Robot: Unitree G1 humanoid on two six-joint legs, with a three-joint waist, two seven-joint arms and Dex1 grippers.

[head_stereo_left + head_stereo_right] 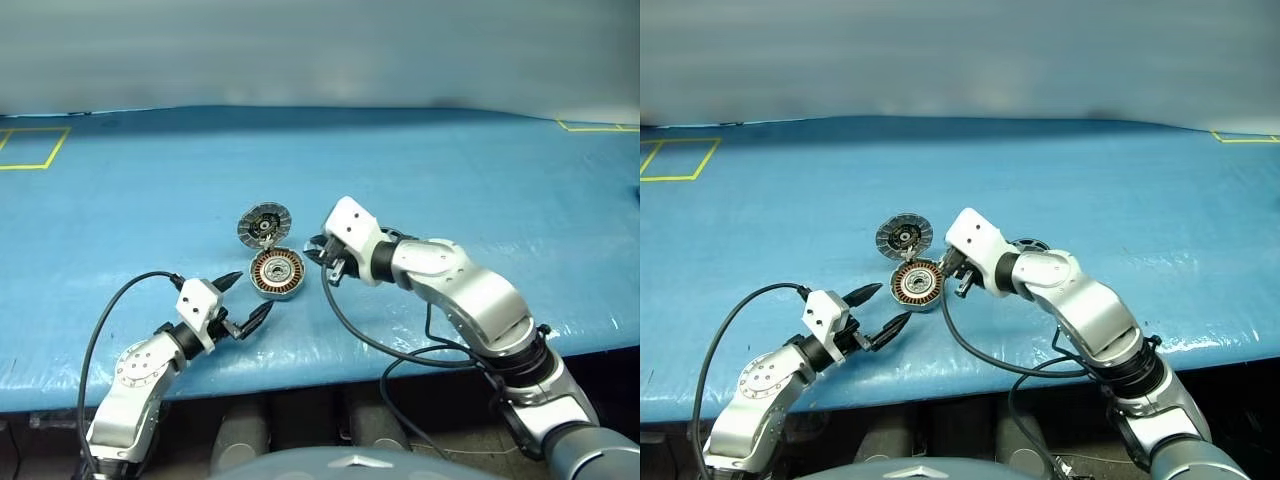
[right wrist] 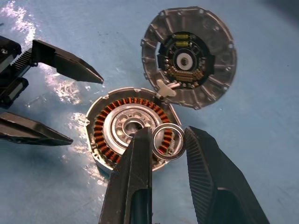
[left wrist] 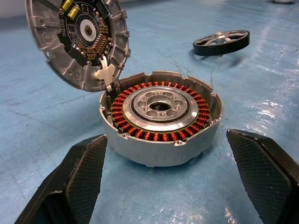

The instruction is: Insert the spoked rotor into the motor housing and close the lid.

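The motor housing [image 1: 277,272] sits on the blue table, its copper coils and silver hub facing up. Its hinged lid [image 1: 264,223] stands open behind it, with the ribbed inner face showing. My left gripper [image 1: 253,292] is open just in front-left of the housing, a finger at each side [image 3: 86,163]. My right gripper [image 2: 167,133] hovers over the housing's right rim, shut on a small silver ring [image 2: 168,125]. The spoked rotor [image 3: 221,42] lies flat on the table beyond the housing, partly hidden behind my right arm [image 1: 1030,244].
Yellow tape outlines mark the table's far left [image 1: 30,150] and far right [image 1: 595,125] corners. The table's front edge [image 1: 300,375] runs just below my left gripper. Black cables hang from both wrists over that edge.
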